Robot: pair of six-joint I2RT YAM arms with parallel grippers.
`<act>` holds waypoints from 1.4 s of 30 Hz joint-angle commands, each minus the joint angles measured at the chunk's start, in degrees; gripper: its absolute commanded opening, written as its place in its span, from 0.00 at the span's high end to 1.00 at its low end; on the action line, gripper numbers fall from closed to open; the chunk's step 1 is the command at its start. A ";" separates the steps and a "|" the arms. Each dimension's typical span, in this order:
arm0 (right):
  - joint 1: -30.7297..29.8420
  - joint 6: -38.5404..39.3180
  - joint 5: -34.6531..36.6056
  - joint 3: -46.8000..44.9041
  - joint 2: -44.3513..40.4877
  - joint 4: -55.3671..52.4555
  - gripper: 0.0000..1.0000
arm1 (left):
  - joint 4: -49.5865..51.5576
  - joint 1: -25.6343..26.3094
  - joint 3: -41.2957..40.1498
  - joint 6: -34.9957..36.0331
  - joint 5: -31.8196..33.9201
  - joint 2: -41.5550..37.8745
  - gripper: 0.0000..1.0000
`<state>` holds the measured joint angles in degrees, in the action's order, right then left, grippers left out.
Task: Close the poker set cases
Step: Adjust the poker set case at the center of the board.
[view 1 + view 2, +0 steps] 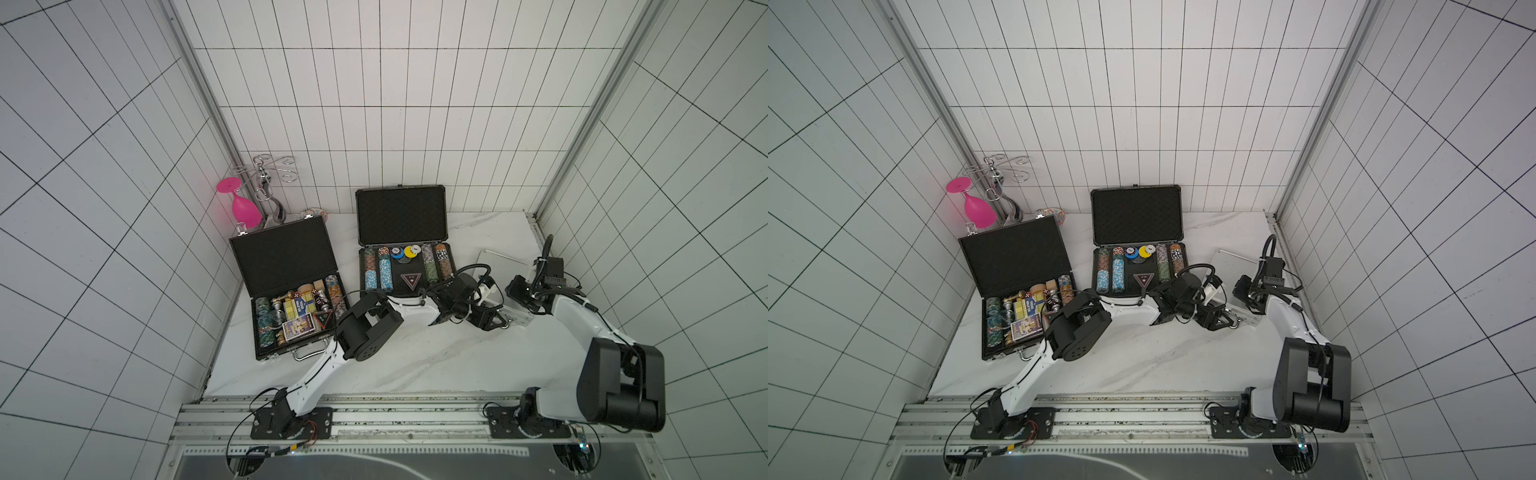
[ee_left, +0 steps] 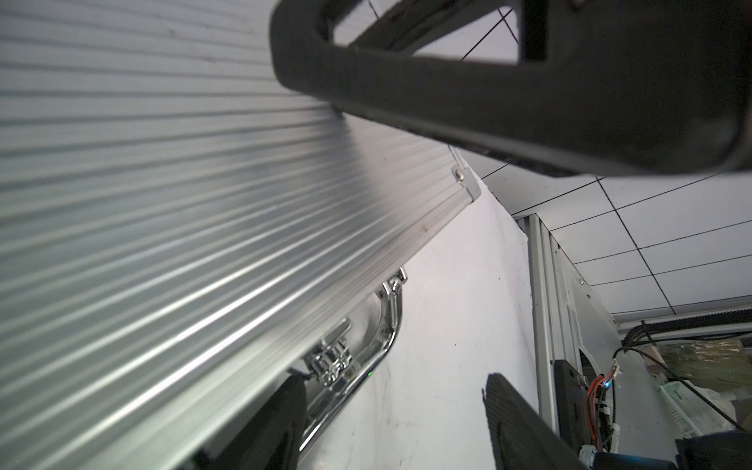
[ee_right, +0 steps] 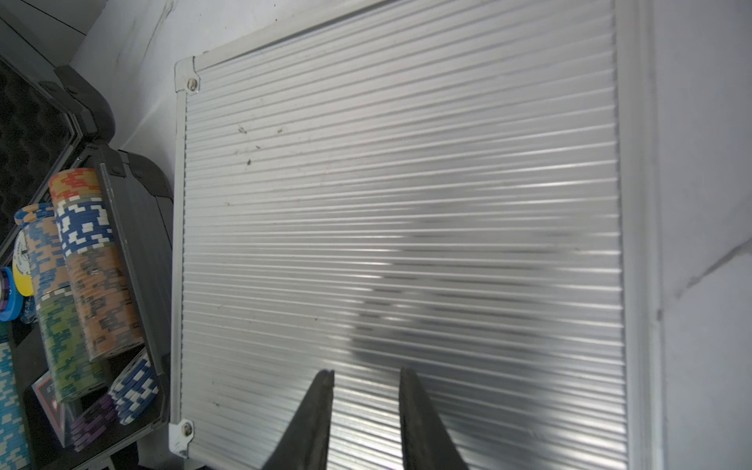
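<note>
The small silver case (image 1: 494, 262) (image 3: 407, 162) lies at the right with its ribbed lid down. My right gripper (image 3: 366, 390) (image 1: 519, 291) hovers over that lid, its fingers slightly apart with nothing between them. My left gripper (image 2: 394, 423) (image 1: 494, 321) is open at the case's front edge, one finger (image 2: 276, 423) beside the chrome latch (image 2: 329, 362) and handle (image 2: 390, 325). The dark grey case (image 1: 401, 216) (image 1: 1137, 216) stands open in the middle, holding rows of chips. The flat black case (image 1: 286, 257) (image 1: 1013, 257) lies open at the left, full of chips and cards.
A pink glass (image 1: 245, 208) hangs upside down from a chrome rack (image 1: 266, 174) in the back left corner, with a small patterned bowl (image 1: 311, 215) beside it. Tiled walls close in three sides. An aluminium rail (image 1: 374, 415) runs along the front edge.
</note>
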<state>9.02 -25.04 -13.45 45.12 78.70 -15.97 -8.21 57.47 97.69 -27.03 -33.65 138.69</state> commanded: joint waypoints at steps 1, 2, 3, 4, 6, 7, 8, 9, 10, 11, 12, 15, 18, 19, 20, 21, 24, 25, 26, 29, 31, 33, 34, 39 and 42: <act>0.21 -0.36 -0.34 -2.24 0.78 -3.63 0.69 | -4.78 1.06 -0.59 -0.91 -6.41 -2.90 0.31; 0.21 -0.36 -0.35 -2.23 0.81 -3.66 0.69 | -4.90 1.06 -0.70 -1.04 -6.74 -2.90 0.31; 0.20 -0.41 -0.33 -2.31 0.80 -3.63 0.69 | -4.89 1.06 -0.82 -1.10 -6.55 -2.90 0.31; 0.16 -0.41 -0.34 -2.27 0.76 -3.63 0.69 | -4.73 1.07 -1.00 -0.89 -6.27 -2.99 0.31; 0.15 -0.44 -0.25 -2.36 0.76 -3.63 0.69 | -3.02 1.06 -1.48 0.24 -2.61 -3.45 0.25; 0.21 -0.45 -0.21 -2.46 0.76 -3.63 0.69 | -2.08 1.04 -1.73 0.90 -0.35 -3.62 0.24; 0.21 -0.45 -0.17 -2.50 0.76 -3.63 0.69 | -0.92 0.98 -1.52 1.63 1.66 -3.54 0.23; 0.21 -0.41 -0.04 -2.42 0.81 -3.63 0.69 | 0.45 0.89 -1.33 2.12 3.69 -3.44 0.22; 0.19 -0.36 0.14 -2.43 0.92 -3.63 0.69 | 0.99 0.74 -1.47 2.24 4.95 -3.47 0.21; 0.15 -0.28 0.39 -2.32 0.79 -3.76 0.69 | 0.93 0.48 -2.01 2.04 5.46 -3.72 0.21; 0.09 -0.11 0.81 -2.24 0.75 -3.96 0.69 | 0.66 0.24 -2.98 1.66 5.84 -4.37 0.21; -0.31 0.14 1.55 -1.70 -0.30 -5.22 0.69 | 0.23 -0.21 -6.10 1.21 7.31 -8.02 0.21; -0.23 0.84 2.80 0.29 -2.12 -7.88 0.67 | 3.02 -0.56 -8.53 2.76 10.72 -13.07 0.20; -0.15 1.19 3.21 0.92 -2.76 -8.97 0.67 | 3.71 -0.73 -9.24 3.15 11.48 -14.32 0.20; -0.06 1.54 3.63 1.48 -3.53 -9.93 0.67 | 4.91 -0.91 -9.82 3.13 12.85 -15.24 0.19; 0.03 1.48 4.14 1.71 -4.12 -10.58 0.67 | 6.02 -1.10 -9.93 2.89 13.91 -15.34 0.20; 0.20 1.03 4.28 1.03 -4.99 -11.01 0.68 | 10.80 -1.40 -6.97 1.17 15.95 -12.24 0.30; 0.17 0.86 3.79 0.78 -4.96 -10.99 0.68 | 12.38 -1.40 -5.60 0.57 15.90 -10.97 0.33; 0.14 0.57 3.36 0.67 -4.79 -11.09 0.68 | 14.03 -1.32 -4.25 0.16 15.76 -9.81 0.35; 0.14 0.18 3.16 0.79 -5.03 -10.92 0.68 | 16.71 -0.49 -2.30 -0.11 18.44 -8.03 0.39; 0.14 0.32 3.34 1.56 -5.04 -11.05 0.69 | 19.17 0.21 -1.35 0.57 21.90 -7.53 0.42; 0.17 0.50 3.43 2.55 -4.81 -11.26 0.69 | 19.81 0.36 -1.77 0.12 23.79 -7.39 0.45; 0.15 0.52 3.35 2.92 -4.62 -11.37 0.69 | 19.74 0.29 -2.16 -0.38 23.90 -7.38 0.46; 0.12 0.43 2.21 3.23 -3.75 -11.20 0.69 | 17.70 0.32 -2.39 -1.72 23.15 -5.89 0.46; 0.12 0.52 2.22 2.78 -3.77 -10.89 0.69 | 16.32 0.36 -0.91 -2.47 21.26 -4.17 0.46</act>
<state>9.02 -24.43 -11.07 45.23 74.50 -25.56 10.07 57.80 95.02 -28.25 -11.86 131.68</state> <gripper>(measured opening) 0.308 0.536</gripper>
